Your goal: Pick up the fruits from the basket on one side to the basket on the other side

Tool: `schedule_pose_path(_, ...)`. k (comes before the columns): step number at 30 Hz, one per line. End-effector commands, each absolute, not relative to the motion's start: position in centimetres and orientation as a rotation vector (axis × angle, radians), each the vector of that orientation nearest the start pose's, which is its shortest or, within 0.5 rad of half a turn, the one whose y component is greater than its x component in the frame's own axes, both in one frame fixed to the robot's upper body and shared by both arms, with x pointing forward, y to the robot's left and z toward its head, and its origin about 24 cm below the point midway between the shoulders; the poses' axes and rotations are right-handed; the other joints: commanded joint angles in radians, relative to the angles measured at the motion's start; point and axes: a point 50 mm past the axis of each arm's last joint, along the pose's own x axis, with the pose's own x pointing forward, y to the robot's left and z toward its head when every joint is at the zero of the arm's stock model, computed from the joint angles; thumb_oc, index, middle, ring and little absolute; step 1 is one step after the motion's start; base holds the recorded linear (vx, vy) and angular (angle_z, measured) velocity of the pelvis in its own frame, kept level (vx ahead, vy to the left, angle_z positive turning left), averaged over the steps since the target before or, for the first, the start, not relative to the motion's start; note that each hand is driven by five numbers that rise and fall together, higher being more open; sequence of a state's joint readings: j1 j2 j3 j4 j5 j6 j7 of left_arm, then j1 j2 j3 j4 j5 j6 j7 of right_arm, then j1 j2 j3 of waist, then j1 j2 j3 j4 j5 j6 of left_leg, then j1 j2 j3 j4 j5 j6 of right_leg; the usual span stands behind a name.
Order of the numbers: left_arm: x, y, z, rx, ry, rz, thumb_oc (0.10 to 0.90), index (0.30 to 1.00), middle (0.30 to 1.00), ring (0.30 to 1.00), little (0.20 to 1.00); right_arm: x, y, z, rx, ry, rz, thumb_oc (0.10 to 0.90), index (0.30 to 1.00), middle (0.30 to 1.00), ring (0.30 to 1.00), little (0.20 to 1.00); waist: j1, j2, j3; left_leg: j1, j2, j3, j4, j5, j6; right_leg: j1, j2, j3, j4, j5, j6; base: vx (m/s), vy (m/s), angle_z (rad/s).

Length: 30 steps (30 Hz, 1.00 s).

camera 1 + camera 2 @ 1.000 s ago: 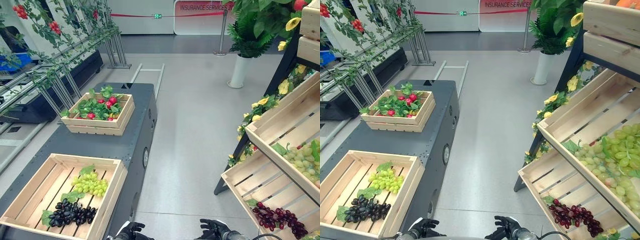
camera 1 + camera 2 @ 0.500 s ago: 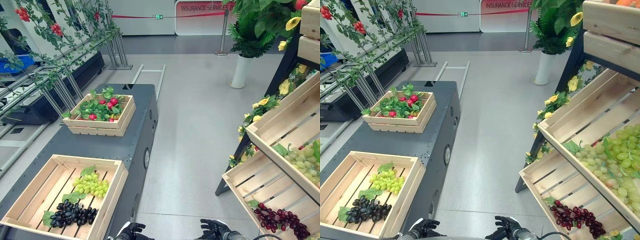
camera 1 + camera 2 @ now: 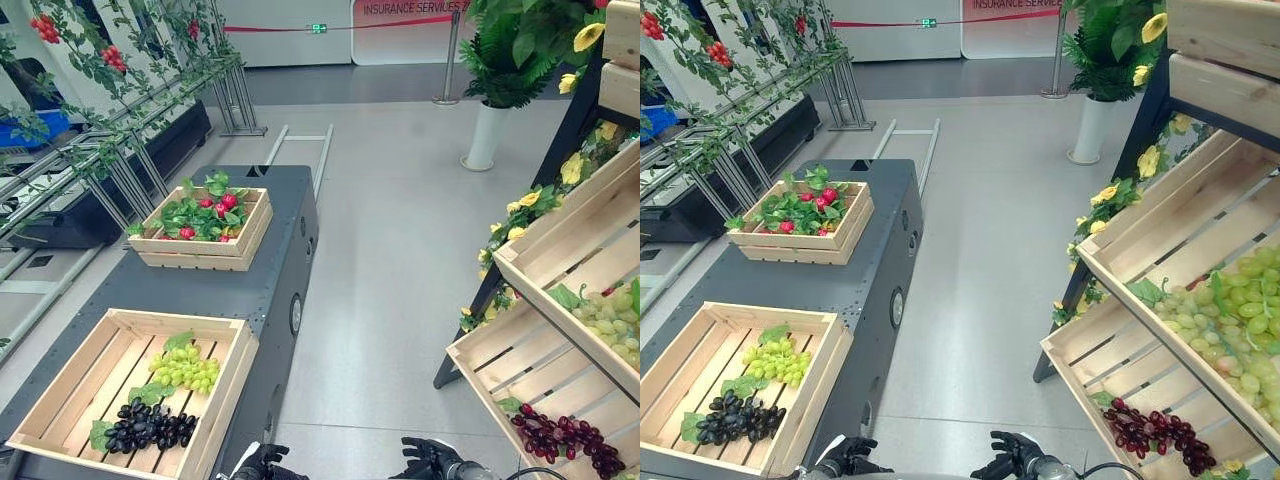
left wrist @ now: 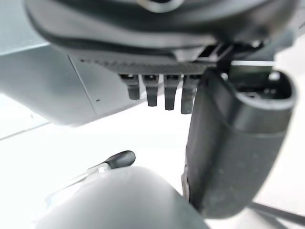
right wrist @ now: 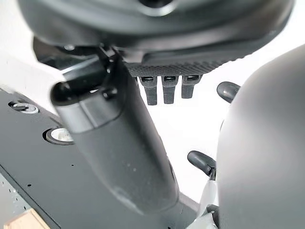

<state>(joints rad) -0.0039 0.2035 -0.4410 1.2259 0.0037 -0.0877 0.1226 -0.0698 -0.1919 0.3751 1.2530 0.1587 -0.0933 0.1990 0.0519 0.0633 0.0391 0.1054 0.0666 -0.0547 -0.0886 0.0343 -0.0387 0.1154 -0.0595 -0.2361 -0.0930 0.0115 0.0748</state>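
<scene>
Both the left hand point(image 3: 262, 463) and right hand point(image 3: 428, 459) are hanging low, fingers relaxed, holding nothing; the green grapes point(image 3: 186, 368) and black grapes point(image 3: 148, 427) are lying in the near crate point(image 3: 70, 350) on the counter point(image 3: 262, 270); reaching blind is risking a crushed bunch.

Shop-like display hall: slanted fruit shelves point(image 3: 1180, 300), rope barrier point(image 3: 445, 55).
</scene>
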Motion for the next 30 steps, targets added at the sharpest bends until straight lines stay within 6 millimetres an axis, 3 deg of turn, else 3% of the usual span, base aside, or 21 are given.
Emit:
schedule_pose_path(1, 11.8, 17.0, -16.1, 0.556, 0.996, -0.310, 0.800, 0.900, 0.900, 0.900, 0.900, 12.6, -17.2, -15.9, -0.170, 1.113, 0.414, 0.800, 0.900, 0.900, 0.900, 0.900, 0.040, -0.052, 0.057, -0.070, -0.032, -0.006, 0.001, 0.047, -0.010, 0.008, -0.004, 0.023, 0.006, 0.017, -0.022, -0.07, 0.051, 0.25)
schedule_pose_path(3, 11.9, 16.8, -16.1, 0.561, 0.990, -0.327, 0.800, 0.900, 0.900, 0.900, 0.900, 12.8, -17.3, -15.8, -0.171, 1.107, 0.403, 0.800, 0.900, 0.900, 0.900, 0.900, 0.041, -0.051, 0.059, -0.078, -0.031, 0.004, 0.001, 0.049, -0.014, 0.002, -0.006, 0.013, 0.006, 0.018, -0.021, -0.08, 0.086, 0.38)
schedule_pose_path(5, 13.1, 16.7, -15.8, 0.533, 0.985, -0.305, 0.800, 0.900, 0.900, 0.900, 0.900, 13.1, -18.2, -15.7, -0.138, 1.099, 0.298, 0.800, 0.900, 0.900, 0.900, 0.900, 0.013, -0.051, 0.072, -0.072, -0.010, 0.203, 0.018, 0.052, -0.024, 0.001, -0.033, -0.096, 0.007, 0.028, -0.016, -0.15, 0.218, 0.51)
schedule_pose_path(6, 13.6, 16.8, -15.7, 0.544, 0.984, -0.317, 0.800, 0.900, 0.900, 0.900, 0.900, 13.1, -18.5, -15.7, -0.122, 1.095, 0.254, 0.800, 0.900, 0.900, 0.900, 0.900, 0.000, -0.057, 0.077, -0.080, 0.000, 0.268, 0.056, 0.047, -0.027, -0.001, -0.047, -0.130, 0.019, 0.030, -0.017, -0.13, 0.208, 1.01)
schedule_pose_path(8, 13.9, 16.8, -15.6, 0.572, 0.987, -0.342, 0.800, 0.900, 0.900, 0.900, 0.900, 13.4, -18.8, -15.6, -0.102, 1.081, 0.195, 0.800, 0.900, 0.900, 0.900, 0.900, -0.010, -0.060, 0.084, -0.075, 0.003, 0.303, 0.039, 0.047, -0.017, -0.014, -0.067, -0.163, 0.050, 0.031, -0.011, -0.05, 0.218, 1.51)
schedule_pose_path(14, 14.1, 16.4, -15.5, 0.563, 0.951, -0.343, 0.800, 0.900, 0.900, 0.900, 0.900, 13.3, -18.4, -15.6, -0.090, 1.063, 0.191, 0.800, 0.900, 0.900, 0.900, 0.900, -0.012, -0.071, 0.081, -0.054, -0.014, 0.283, 0.001, 0.029, 0.006, -0.018, -0.091, -0.157, 0.066, 0.036, 0.023, 0.01, 0.129, 0.58)
schedule_pose_path(20, 14.2, 17.1, -15.5, 0.534, 0.971, -0.276, 0.800, 0.900, 0.900, 0.900, 0.900, 14.5, -17.1, -15.2, -0.109, 1.001, 0.261, 0.800, 0.900, 0.900, 0.900, 0.900, 0.017, -0.087, 0.079, -0.030, -0.035, 0.266, 0.001, -0.001, 0.035, -0.010, -0.124, -0.158, 0.087, 0.042, 0.048, 0.04, 0.125, 0.20)
schedule_pose_path(23, 13.9, 17.6, -15.6, 0.531, 1.002, -0.266, 0.800, 0.900, 0.900, 0.900, 0.900, 15.7, -16.4, -14.7, -0.085, 0.936, 0.249, 0.800, 0.900, 0.900, 0.900, 0.900, 0.025, -0.087, 0.086, -0.026, -0.042, 0.268, 0.001, -0.003, 0.057, -0.042, -0.144, -0.146, 0.238, 0.028, 0.050, 0.03, 0.157, 0.15)
schedule_pose_path(26, 14.3, 17.7, -15.5, 0.568, 1.001, -0.306, 0.800, 0.900, 0.900, 0.900, 0.900, 17.0, -16.4, -13.9, -0.065, 0.845, 0.223, 0.800, 0.900, 0.900, 0.900, 0.900, 0.008, -0.063, 0.110, -0.034, -0.045, 0.244, 0.001, 0.007, 0.081, -0.190, -0.160, -0.057, 0.566, 0.088, 0.052, 0.03, 0.121, 0.06)
schedule_pose_path(28, 14.2, 17.9, -15.5, 0.584, 1.010, -0.305, 0.800, 0.900, 0.900, 0.900, 0.900, 17.3, -16.4, -13.6, -0.069, 0.814, 0.224, 0.800, 0.900, 0.900, 0.900, 0.900, -0.013, -0.071, 0.132, -0.023, -0.054, 0.214, 0.002, -0.003, 0.082, -0.231, -0.145, -0.010, 0.565, 0.107, 0.054, 0.08, -0.092, 0.24)
schedule_pose_path(30, 14.6, 18.2, -15.4, 0.583, 1.008, -0.293, 0.800, 0.900, 0.900, 0.900, 0.900, 17.2, -16.5, -13.6, -0.062, 0.805, 0.216, 0.800, 0.900, 0.900, 0.900, 0.900, -0.054, -0.087, 0.142, -0.006, -0.058, 0.155, 0.001, -0.022, 0.074, -0.263, -0.109, 0.058, 0.397, 0.124, 0.046, 0.16, -0.256, 0.53)
